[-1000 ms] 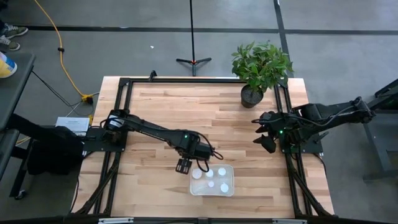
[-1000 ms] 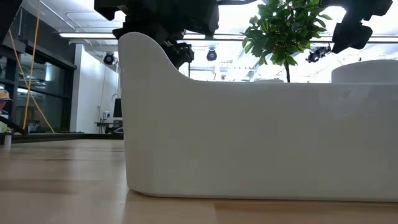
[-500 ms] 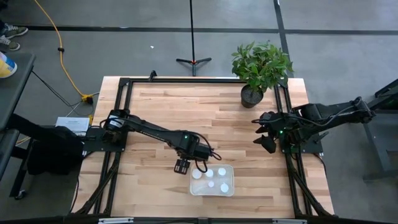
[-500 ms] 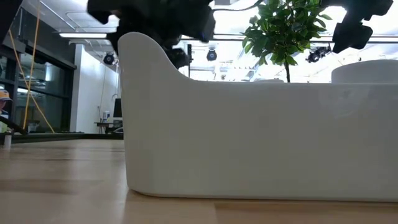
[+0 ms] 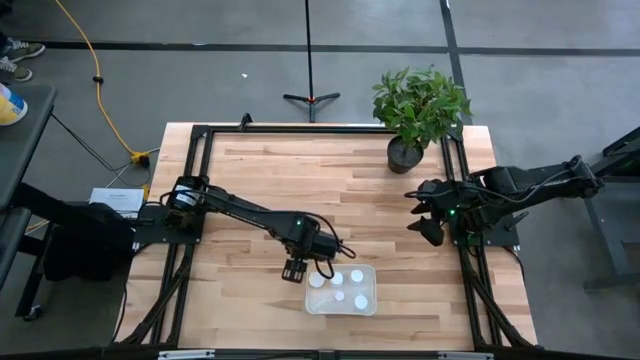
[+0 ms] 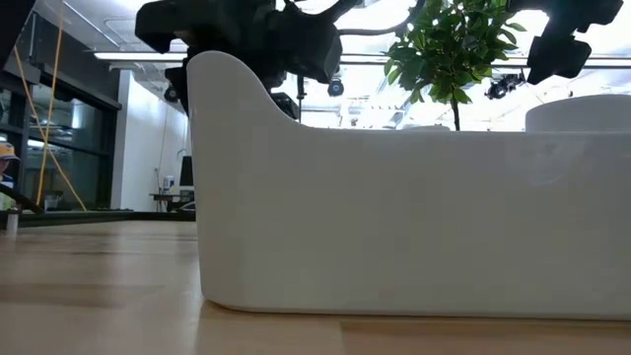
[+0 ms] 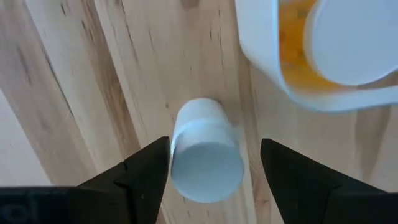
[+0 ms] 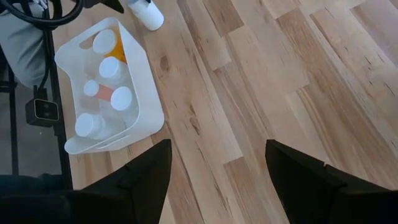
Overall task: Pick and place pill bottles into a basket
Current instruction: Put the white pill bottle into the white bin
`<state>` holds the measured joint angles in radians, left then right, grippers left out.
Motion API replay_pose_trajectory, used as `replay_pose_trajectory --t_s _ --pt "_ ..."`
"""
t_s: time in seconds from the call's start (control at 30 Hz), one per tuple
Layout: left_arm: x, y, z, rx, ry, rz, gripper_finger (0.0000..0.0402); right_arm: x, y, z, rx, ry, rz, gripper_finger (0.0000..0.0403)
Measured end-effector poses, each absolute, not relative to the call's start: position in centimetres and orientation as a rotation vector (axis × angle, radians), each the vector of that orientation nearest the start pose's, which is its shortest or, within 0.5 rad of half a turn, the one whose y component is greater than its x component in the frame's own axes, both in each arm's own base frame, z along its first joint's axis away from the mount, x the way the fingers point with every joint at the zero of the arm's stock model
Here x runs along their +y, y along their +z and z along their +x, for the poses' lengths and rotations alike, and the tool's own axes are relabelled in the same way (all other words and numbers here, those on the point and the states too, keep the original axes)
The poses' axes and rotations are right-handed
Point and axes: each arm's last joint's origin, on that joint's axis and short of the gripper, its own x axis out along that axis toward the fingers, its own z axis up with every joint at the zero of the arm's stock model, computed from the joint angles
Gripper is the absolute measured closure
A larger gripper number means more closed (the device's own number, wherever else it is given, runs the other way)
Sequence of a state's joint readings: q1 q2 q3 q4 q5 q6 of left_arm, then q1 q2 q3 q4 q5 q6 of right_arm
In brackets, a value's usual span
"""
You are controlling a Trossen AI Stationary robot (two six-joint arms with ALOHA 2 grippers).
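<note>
A white-capped pill bottle [image 7: 205,152] stands on the wooden table just left of the translucent white basket [image 5: 370,310]. It also shows in the right wrist view [image 8: 148,15]. My left gripper [image 7: 212,158] points down over it, open, with one finger on each side of the bottle. In the high view my left gripper [image 5: 293,270] hides this bottle. Several other bottles [image 5: 340,285] stand in the basket, one tinged orange [image 7: 292,37]. My right gripper [image 5: 425,215] waits open and empty at the table's right edge. My left gripper's one finger [image 7: 158,165] stands right against the bottle's side [image 7: 177,149]; I cannot tell whether it touches. The other finger is clear of the bottle.
A potted plant in a black pot [image 5: 405,152] stands at the table's far right corner. The basket's near wall [image 6: 394,217] fills the low view. Bare wood lies left of and beyond the basket.
My left gripper has gone down a little beside the basket's left end, staying open over the bottle.
</note>
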<state>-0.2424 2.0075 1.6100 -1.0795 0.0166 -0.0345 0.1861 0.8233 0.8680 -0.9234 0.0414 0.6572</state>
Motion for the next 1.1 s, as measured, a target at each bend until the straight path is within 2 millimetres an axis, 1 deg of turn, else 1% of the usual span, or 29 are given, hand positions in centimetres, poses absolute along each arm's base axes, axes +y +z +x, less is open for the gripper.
replay_pose_trajectory --t_s 0.27,0.33,0.63,0.87,1.1 --pt "-9.4 20.7 38.0 1.459 -0.185 0.137 0.0117 2.6 29.4 14.2 0.880 -0.163 0.528 0.0153" --pt "-9.4 20.3 38.0 1.447 -0.186 0.136 0.0117 2.6 29.4 14.2 0.880 -0.163 0.528 0.0153" --pt "-9.3 18.7 37.3 1.491 -0.168 0.125 0.0117 2.6 29.4 14.2 0.880 -0.163 0.528 0.0153" --pt "-9.4 18.7 37.8 1.440 -0.183 0.093 0.0117 2.5 29.3 14.2 0.886 -0.165 0.525 0.0153" --pt "-9.4 18.7 37.9 1.433 -0.183 0.092 0.0117 2.5 29.3 14.1 0.890 -0.166 0.525 0.0153"
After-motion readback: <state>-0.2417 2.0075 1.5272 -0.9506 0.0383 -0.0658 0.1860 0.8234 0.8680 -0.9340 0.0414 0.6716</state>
